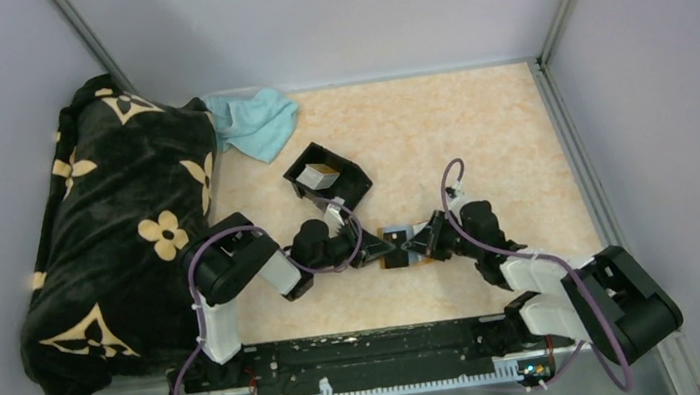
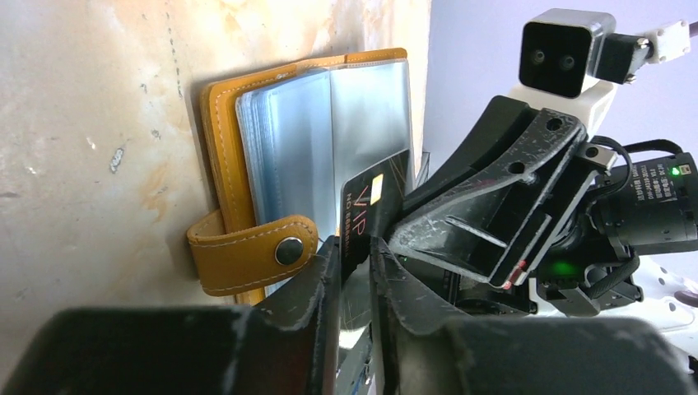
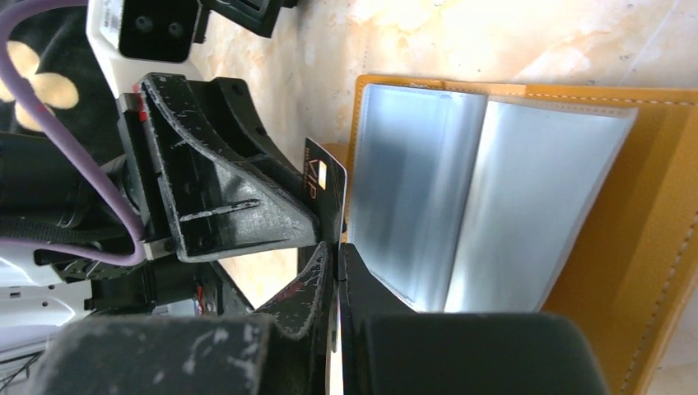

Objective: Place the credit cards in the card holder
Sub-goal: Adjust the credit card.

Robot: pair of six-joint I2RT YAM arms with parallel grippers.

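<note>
The card holder (image 2: 218, 156) lies open and flat near the middle of the tabletop, a little toward its near edge, its clear sleeves (image 2: 329, 132) fanned upward. Both arms meet over it, tip to tip. The left gripper (image 2: 355, 247) is opening around a dark card (image 2: 374, 206) marked VIP, which stands on edge just above the sleeves. The right gripper (image 3: 333, 251) is drawn to a slit with that same card's edge running into it, so it appears to pinch the card. The card's long axis runs across the line between the two grippers, along the table from near edge to far edge, and the sleeves sit directly beneath and just beyond it toward the right arm. Both grippers are equally near, so the insertion probably turns on tipping the card's free edge down into a sleeve mouth, which I cannot make out here. The black tray (image 1: 356, 179) sits nearer the far edge.
</note>
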